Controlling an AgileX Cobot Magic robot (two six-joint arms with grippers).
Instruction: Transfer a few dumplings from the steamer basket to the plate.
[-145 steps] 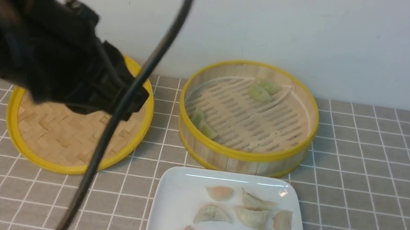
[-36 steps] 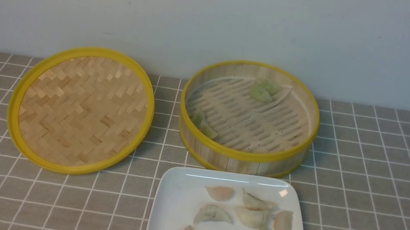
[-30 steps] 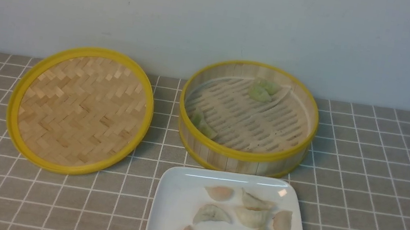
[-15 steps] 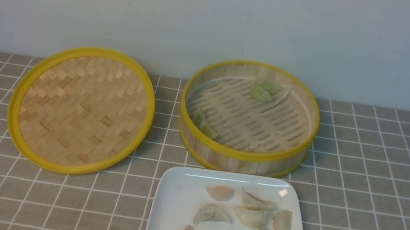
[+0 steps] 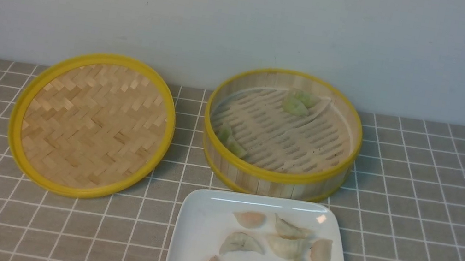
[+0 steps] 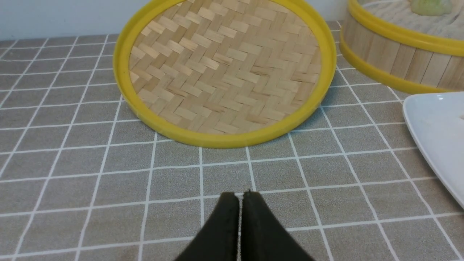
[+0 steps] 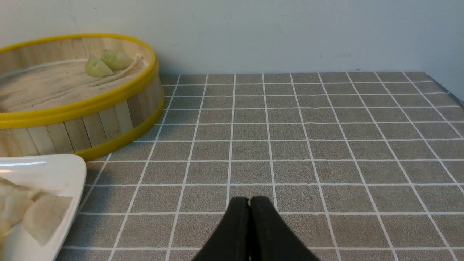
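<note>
**Both hands parked low, three dumplings left in the basket**

Nearest the robot, both hands rest low over the desk (image 5: 431, 227), each with its jaws pressed together and holding nothing: the left hand (image 6: 241, 197) in front of the lid (image 6: 224, 69), the right hand (image 7: 249, 201) over bare checked cloth. Just ahead lies the plate (image 5: 200, 218), already carrying about ten dumplings (image 5: 284, 244), so the task looks largely done, if not finished.

Beyond the plate, almost touching its far edge, stands the steamer basket (image 5: 274, 177). One greenish dumpling (image 5: 230, 142) lies against its near left wall, long axis running from near right to far left; two more (image 5: 297, 102) sit together at the far wall. The basket lies ahead and to the left of the right hand, ahead and to the right of the left hand (neither is clearly nearer, though the near-wall dumpling sits on the left hand's side).

Some seconds ago the left arm filled the front view above the lid; now it has withdrawn from it, and basket, plate and dumplings lie unchanged.
</note>
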